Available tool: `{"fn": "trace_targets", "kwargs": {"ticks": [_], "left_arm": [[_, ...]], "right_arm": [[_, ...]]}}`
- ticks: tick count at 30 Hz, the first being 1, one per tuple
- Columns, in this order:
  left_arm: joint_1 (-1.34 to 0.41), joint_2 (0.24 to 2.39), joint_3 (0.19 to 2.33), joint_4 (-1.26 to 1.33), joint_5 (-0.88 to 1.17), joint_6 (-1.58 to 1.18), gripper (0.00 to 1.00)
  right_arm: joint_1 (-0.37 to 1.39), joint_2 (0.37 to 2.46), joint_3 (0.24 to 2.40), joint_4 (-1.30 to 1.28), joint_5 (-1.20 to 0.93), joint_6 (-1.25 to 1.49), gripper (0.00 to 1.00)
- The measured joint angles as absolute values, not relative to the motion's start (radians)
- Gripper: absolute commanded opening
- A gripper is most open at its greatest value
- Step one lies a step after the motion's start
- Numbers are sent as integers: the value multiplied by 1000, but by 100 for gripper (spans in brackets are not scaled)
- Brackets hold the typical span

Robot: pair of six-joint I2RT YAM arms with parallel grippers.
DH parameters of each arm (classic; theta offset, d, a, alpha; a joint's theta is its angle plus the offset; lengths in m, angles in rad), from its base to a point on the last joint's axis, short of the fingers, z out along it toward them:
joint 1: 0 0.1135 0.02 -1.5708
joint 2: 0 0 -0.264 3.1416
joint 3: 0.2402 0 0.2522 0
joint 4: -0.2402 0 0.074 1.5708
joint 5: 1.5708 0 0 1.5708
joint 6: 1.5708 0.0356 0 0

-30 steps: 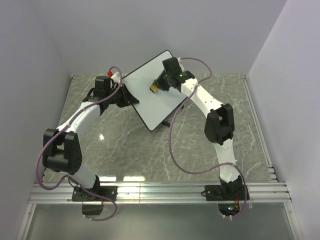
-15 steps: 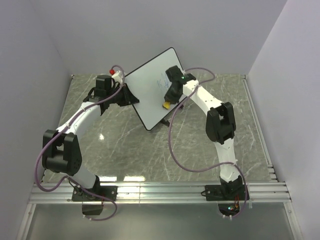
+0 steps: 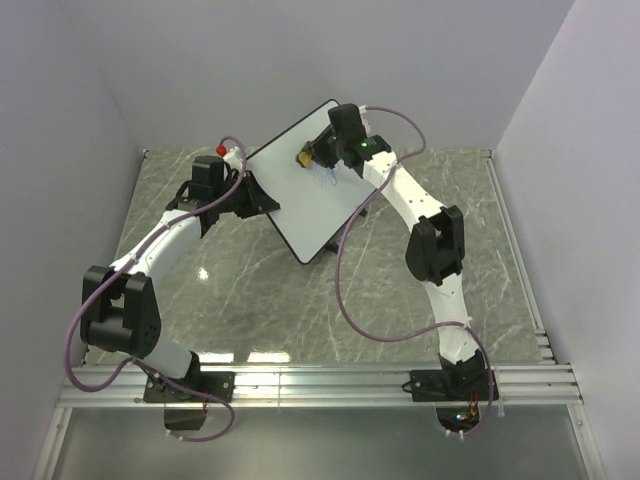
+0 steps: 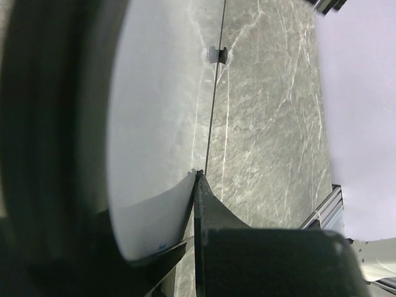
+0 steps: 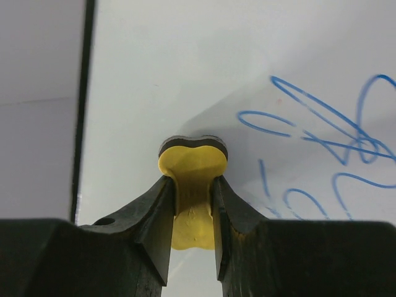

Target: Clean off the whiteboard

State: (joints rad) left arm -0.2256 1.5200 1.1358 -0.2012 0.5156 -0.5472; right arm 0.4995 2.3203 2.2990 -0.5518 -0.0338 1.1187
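Observation:
The whiteboard stands tilted at the back of the table, with blue scribbles near its upper middle. My left gripper is shut on its left edge. In the left wrist view the whiteboard runs edge-on between the jaws of that gripper. My right gripper is shut on a small yellow eraser pressed to the board's upper left. In the right wrist view the eraser sits squeezed in that gripper, flat against the whiteboard, left of the blue scribbles.
The table top is grey marble, with white walls on three sides. A metal rail runs along the near edge by the arm bases. A black stand foot juts from the board's back. Purple cables loop off both arms.
My right gripper swept the eraser down to the board's lower right, then back up to its upper left. The board's tilt shifted slightly in the left gripper's hold.

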Motion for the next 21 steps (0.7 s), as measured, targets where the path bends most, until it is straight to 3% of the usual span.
{"fn": "trace_targets", "kwargs": {"ticks": [11, 16, 21], "left_arm": [[-226, 1517, 1135, -206, 508, -542, 0], [-226, 1517, 1135, -204, 508, -523, 0], [-226, 1515, 1135, -204, 507, -511, 0]], "right_arm": [[487, 2142, 1883, -520, 92, 1033, 0], [480, 2156, 1896, -602, 134, 1007, 0], [480, 2237, 2078, -698, 131, 1005, 0]]}}
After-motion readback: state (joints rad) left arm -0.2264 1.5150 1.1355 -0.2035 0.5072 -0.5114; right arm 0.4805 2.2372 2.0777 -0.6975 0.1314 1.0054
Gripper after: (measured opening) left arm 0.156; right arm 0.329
